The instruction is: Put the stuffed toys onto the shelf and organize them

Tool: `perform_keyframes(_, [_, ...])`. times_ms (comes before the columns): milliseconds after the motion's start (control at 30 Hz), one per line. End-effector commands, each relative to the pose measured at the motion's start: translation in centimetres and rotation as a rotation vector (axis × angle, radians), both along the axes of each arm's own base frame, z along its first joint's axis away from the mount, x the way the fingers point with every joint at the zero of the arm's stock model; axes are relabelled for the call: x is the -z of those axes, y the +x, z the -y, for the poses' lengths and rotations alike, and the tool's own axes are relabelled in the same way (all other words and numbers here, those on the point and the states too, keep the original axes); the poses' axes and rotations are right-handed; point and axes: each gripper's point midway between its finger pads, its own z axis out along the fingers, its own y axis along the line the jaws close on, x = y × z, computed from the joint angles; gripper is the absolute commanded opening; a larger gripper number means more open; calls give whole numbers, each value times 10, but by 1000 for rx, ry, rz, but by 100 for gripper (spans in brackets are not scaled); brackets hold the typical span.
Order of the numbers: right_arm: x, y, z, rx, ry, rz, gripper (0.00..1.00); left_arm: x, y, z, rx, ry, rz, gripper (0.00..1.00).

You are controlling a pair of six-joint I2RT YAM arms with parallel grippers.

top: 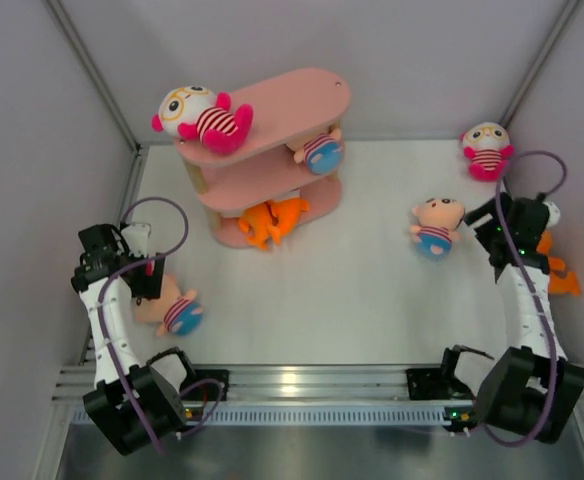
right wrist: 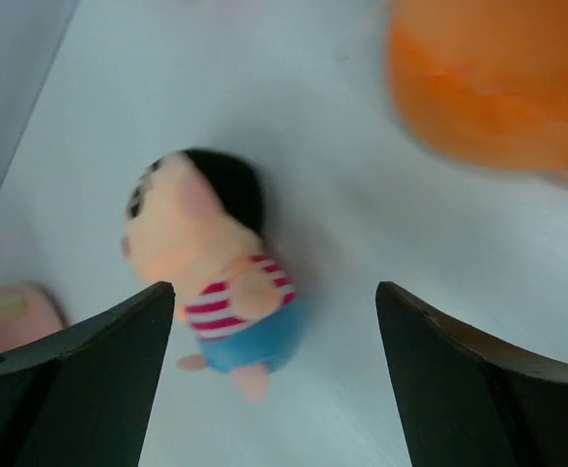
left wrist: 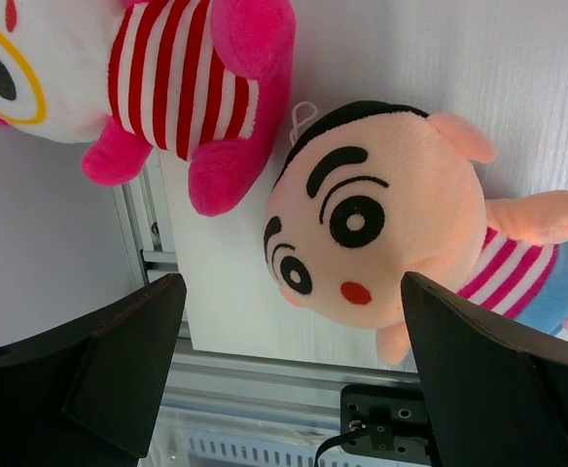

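The pink shelf carries a white-headed doll on top, a peach-headed doll on the middle tier and an orange shark at the bottom. On the table lie a peach-headed doll, a white-headed doll and a shark half behind the right arm. My right gripper is open and empty, above the table beside that peach doll. My left gripper is open and empty over another peach doll, with a white-headed doll beside it.
Grey walls close in the white table on the left, back and right. A metal rail runs along the near edge between the arm bases. An edge of the pink shelf shows at the lower left of the right wrist view.
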Motion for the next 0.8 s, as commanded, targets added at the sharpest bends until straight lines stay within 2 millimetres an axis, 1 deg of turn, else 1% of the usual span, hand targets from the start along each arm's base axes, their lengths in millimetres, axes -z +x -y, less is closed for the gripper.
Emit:
perform_keyframes(0, [16,-37,57,203,93,-45,85,-12,13,3,19,-17,53,98])
perform_keyframes(33, [16,-49,91,337,102,-20,87,-13,14,3,16,-18,57,99])
perform_keyframes(67, [27,-59,102,420,154,-7,87,-13,15,5,19,-30,57,99])
perform_keyframes(100, [30,-66,113,482,175,14,87,-13,16,5,17,-35,58,99])
perform_keyframes(133, [33,-84,140,606,173,35,87,-15,18,5,17,-38,61,98])
perform_keyframes(167, [35,-92,151,673,170,76,87,-15,20,5,21,-47,60,99])
perform_keyframes(200, [36,-103,167,758,132,93,88,-15,21,5,24,-49,59,98])
perform_keyframes(233, [36,-109,175,797,120,116,88,-17,23,3,21,-44,62,99])
perform_keyframes(267, [31,-106,183,804,94,180,89,-17,25,2,24,-43,57,98])
perform_keyframes(300, [21,-102,193,811,64,244,89,-21,27,0,23,-37,62,99])
perform_keyframes(333, [25,-103,192,815,69,238,89,-21,27,-1,20,-34,59,99])
perform_keyframes(367, [24,-99,198,819,61,257,89,-21,29,-1,22,-35,58,99])
perform_keyframes(433, [30,-100,205,857,64,247,90,-24,30,-2,16,-33,62,99])
perform_keyframes(533, [35,-94,219,871,47,261,90,-26,31,-3,8,-34,62,99])
perform_keyframes(567, [40,-90,224,864,38,239,90,-26,31,-3,3,-35,60,99])
perform_keyframes(600, [37,-87,229,856,26,253,90,-27,31,-3,4,-35,63,99])
perform_keyframes(633, [48,-83,231,847,41,224,90,-27,31,-3,3,-37,63,99])
perform_keyframes(667, [45,-77,235,832,44,225,90,-28,31,-3,2,-37,66,99])
perform_keyframes(700, [48,-72,234,818,64,217,89,-28,31,-2,3,-38,66,99])
perform_keyframes(733, [52,-70,234,816,78,208,89,-29,32,-2,1,-43,70,99])
perform_keyframes(767, [61,-69,235,819,97,197,89,-29,32,-1,0,-46,71,99])
